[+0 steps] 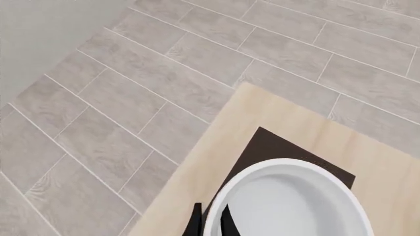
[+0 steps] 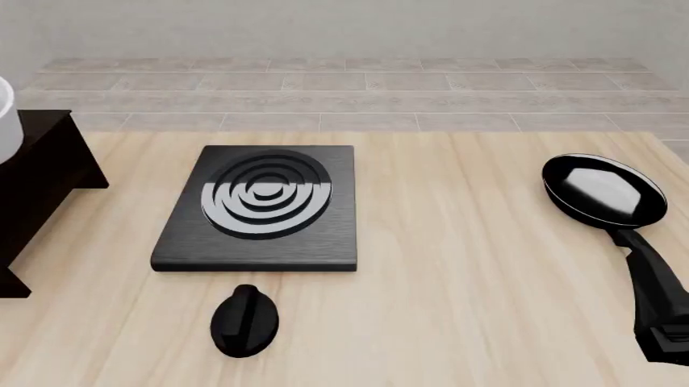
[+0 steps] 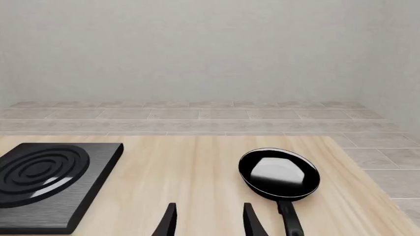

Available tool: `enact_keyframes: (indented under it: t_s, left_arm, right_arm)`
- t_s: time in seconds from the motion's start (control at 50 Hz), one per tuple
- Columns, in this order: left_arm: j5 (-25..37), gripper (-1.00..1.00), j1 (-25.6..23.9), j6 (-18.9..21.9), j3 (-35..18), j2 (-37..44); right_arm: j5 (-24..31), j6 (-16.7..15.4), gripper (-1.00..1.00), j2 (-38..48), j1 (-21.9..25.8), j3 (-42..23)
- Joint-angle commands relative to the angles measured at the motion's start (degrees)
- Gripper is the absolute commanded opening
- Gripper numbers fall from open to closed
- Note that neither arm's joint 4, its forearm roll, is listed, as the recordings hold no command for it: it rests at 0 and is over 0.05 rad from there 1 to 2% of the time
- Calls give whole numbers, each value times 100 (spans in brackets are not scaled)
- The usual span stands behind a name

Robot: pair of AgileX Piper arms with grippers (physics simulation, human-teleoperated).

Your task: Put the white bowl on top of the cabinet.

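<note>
The white bowl (image 1: 288, 206) hangs over the dark brown cabinet (image 1: 269, 147) at the table's far left corner. My left gripper (image 1: 211, 222) is shut on the bowl's rim, with one finger outside the wall and one inside. In the front view only a sliver of the bowl (image 2: 5, 121) shows at the left edge, over the cabinet's top (image 2: 48, 173). I cannot tell whether the bowl touches the top. My right gripper (image 3: 210, 221) is open and empty, back toward the near side, facing the gap between the stove plate and the frying pan.
A black stove plate with silver rings (image 2: 258, 205) lies mid-table, with a black knob (image 2: 245, 320) in front of it. A black frying pan (image 2: 603, 189) sits at the right, handle pointing toward the near edge. The wooden table (image 2: 463, 266) stands on a tiled floor.
</note>
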Motion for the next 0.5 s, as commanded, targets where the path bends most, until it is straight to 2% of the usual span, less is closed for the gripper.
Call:
enact_keyframes:
  t_s: [0.02,0.1,0.12,0.28,0.34,0.36,0.46,0.5]
  left_arm:
    - [-142,-100,-73,12,210,229]
    - [-130,-100,-86,92,235,236]
    - [-124,100,-76,102,247,219]
    - [25,100,-56,158,95,173]
    - [264,100,13,224,-148,203]
    - [349,100,88,371,-266,183]
    - [749,100,117,369,-730,52]
    - [767,100,115,378,-739,20]
  right_arm:
    - [0,0,100,0,0,0]
    - [0,1,100,1,0,0]
    - [0,0,100,0,1,0]
    - [0,0,100,0,1,0]
    - [0,0,100,0,0,0]
    - [0,0,100,1,1,0]
    - [0,0,100,0,1,0]
    - [0,2,100,0,0,0]
